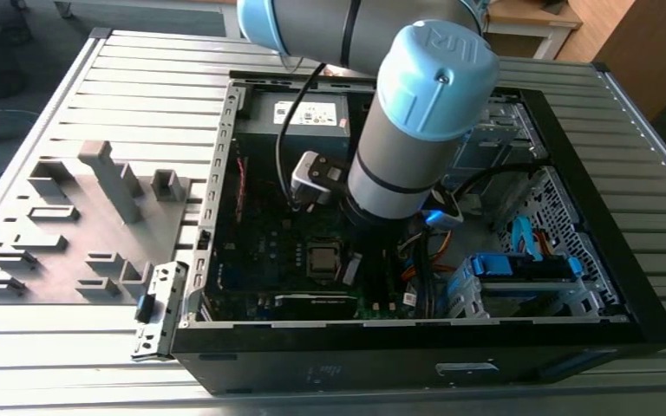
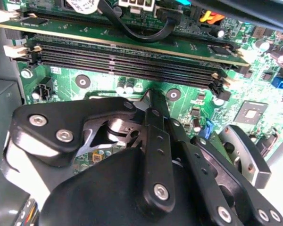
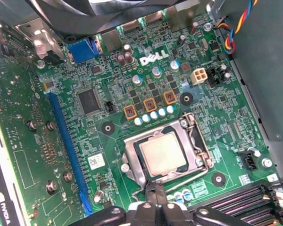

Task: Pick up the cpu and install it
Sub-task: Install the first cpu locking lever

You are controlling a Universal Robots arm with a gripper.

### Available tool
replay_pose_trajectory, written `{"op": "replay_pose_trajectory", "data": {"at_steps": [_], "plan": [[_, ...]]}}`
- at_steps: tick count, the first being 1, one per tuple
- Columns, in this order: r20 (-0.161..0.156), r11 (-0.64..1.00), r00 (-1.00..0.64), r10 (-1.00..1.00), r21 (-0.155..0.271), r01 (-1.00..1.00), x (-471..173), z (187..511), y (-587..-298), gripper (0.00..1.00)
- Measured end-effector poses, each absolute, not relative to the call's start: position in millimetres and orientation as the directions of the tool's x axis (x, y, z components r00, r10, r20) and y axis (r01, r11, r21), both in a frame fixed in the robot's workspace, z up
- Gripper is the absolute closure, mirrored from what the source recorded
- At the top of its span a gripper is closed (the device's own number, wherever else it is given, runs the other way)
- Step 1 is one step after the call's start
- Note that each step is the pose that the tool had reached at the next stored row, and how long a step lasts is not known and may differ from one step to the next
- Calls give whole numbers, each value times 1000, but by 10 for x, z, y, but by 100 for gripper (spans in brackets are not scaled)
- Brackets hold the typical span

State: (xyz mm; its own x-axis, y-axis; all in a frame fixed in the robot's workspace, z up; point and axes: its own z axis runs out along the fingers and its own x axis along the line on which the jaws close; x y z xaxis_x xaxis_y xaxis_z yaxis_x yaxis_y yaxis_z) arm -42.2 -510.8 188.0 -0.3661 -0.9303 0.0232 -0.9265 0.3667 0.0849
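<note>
First wrist view: cpu [image 3: 163,153] sits in socket [image 3: 201,147], just beside gripper's [image 3: 154,189] closed fingers

Hand [image 3: 156,192] cut off in first wrist view, motherboard [image 1: 257,251] partly behind arm [image 1: 408,147].

Exterior view: high up, looking steeply down into the open computer case [image 1: 645,321], arm [image 1: 414,130] mid-frame. First wrist view: close above the motherboard [image 3: 217,117], facing down at the cpu socket [image 3: 198,141]. Second wrist view: closer still, behind the gripper [image 2: 153,99], facing the RAM slots [image 2: 132,61]. All three views share the motherboard.
</note>
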Motion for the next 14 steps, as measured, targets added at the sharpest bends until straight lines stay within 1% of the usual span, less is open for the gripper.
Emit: {"op": "replay_pose_trajectory", "data": {"at_steps": [14], "plan": [[23,358,-358,-934,84,-930,-423,1888,-5184,89]]}}
